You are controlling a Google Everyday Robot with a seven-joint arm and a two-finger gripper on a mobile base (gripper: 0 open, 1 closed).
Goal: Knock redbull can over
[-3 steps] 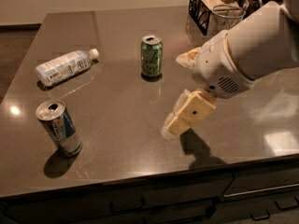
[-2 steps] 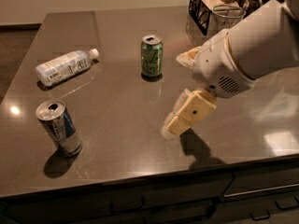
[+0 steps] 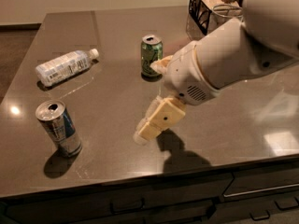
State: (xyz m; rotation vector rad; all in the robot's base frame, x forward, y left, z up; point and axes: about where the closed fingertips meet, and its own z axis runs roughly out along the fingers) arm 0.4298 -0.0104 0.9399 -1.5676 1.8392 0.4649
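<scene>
The redbull can (image 3: 59, 128), slim, silver and blue with an open silver top, stands upright near the front left of the dark table (image 3: 112, 31). My gripper (image 3: 148, 129), cream-coloured, hangs well above the table near its front middle, well to the right of the can and apart from it. It holds nothing that I can see. The white arm reaches in from the upper right.
A wider green can (image 3: 152, 55) stands upright behind the gripper, close to the arm's wrist. A clear water bottle (image 3: 64, 66) lies on its side at the back left. A black wire basket (image 3: 205, 10) stands at the back right. The table's front edge runs just below the gripper.
My gripper and arm have moved left and a little toward the front edge, closer to the redbull can. The cans and bottle have not moved.
</scene>
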